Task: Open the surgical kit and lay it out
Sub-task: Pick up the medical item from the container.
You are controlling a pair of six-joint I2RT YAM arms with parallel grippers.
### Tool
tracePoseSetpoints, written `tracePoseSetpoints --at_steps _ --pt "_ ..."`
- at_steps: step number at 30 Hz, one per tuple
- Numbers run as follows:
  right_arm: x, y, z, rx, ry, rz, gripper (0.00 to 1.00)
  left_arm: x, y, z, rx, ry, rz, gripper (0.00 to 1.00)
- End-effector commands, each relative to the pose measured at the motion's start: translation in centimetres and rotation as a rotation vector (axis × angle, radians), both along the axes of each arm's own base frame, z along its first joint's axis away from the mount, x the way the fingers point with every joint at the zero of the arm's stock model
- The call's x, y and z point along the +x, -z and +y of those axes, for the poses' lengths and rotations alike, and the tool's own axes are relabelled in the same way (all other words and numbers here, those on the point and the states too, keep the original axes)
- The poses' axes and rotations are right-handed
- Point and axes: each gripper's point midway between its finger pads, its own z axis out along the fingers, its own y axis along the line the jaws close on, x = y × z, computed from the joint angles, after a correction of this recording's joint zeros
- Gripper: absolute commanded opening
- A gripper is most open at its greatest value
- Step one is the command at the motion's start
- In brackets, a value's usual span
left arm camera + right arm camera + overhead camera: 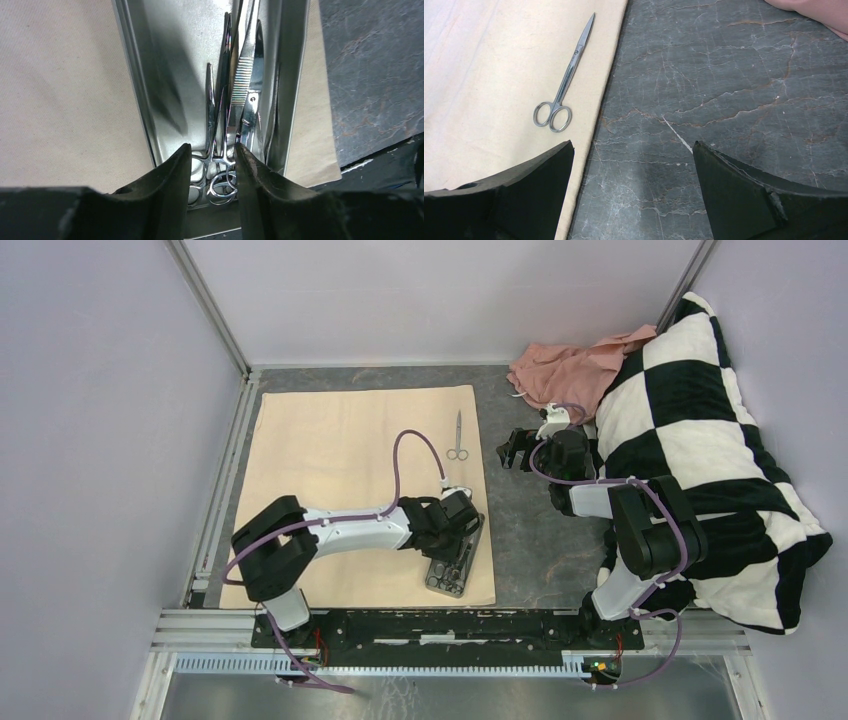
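Beige cloth wrap [340,460] spread flat on the dark tabletop [724,100]. A steel tray [175,45] sits at its near right corner, holding several scissor-handled instruments [243,75]. My left jaws stand part open over the tray, the ring handles in their gap; I cannot tell whether they touch. My right jaws gape wide and empty above the tabletop beside the cloth edge, near scissors [567,75] lying alone on the cloth.

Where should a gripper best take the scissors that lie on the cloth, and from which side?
Grip the slim shanks between pivot and rings, coming straight down from above. The scissors lie flat and closed on the cloth, so only their narrow width can be pinched.
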Motion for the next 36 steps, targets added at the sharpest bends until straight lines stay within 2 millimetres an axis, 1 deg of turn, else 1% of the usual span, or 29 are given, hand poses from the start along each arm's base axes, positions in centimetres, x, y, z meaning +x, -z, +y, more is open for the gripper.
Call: tracePoseSetpoints --at_steps 1,4,9,14,17,21,25,28,36 --pt "1.3 -1.8 0.4 0.022 -0.003 -0.054 0.97 0.1 -0.4 -0.6 0.017 0.025 0.005 0.45" --pt "1.3 -1.9 0.3 0.022 -0.002 -0.056 0.97 0.0 0.2 -0.6 0.041 0.040 0.012 0.42" --pt "1.3 -1.8 0.2 0.021 0.000 -0.056 0.97 -0.7 1.2 -0.9 0.076 0.077 0.031 0.43" --pt "1.3 -1.8 0.3 0.023 -0.001 -0.055 0.97 -0.9 1.8 -0.4 0.131 0.085 0.023 0.43" --pt "1.3 -1.8 0.3 0.023 -0.001 -0.056 0.97 -0.9 1.9 -0.4 0.143 0.090 0.020 0.38" --pt "1.3 -1.7 0.2 0.021 0.001 -0.053 0.97 -0.7 1.2 -0.6 0.134 0.091 0.008 0.24" --pt "1.3 -1.8 0.2 0.022 0.001 -0.054 0.97 -0.7 -0.1 -1.0 0.099 0.092 -0.001 0.15" --pt "1.3 -1.8 0.2 0.022 0.001 -0.053 0.97 -0.8 -0.9 -1.0 0.075 0.085 -0.004 0.12" --pt "1.2 -1.8 0.2 0.023 0.001 -0.053 0.97 -0.8 -3.1 -0.6 0.028 0.058 -0.033 0.07"
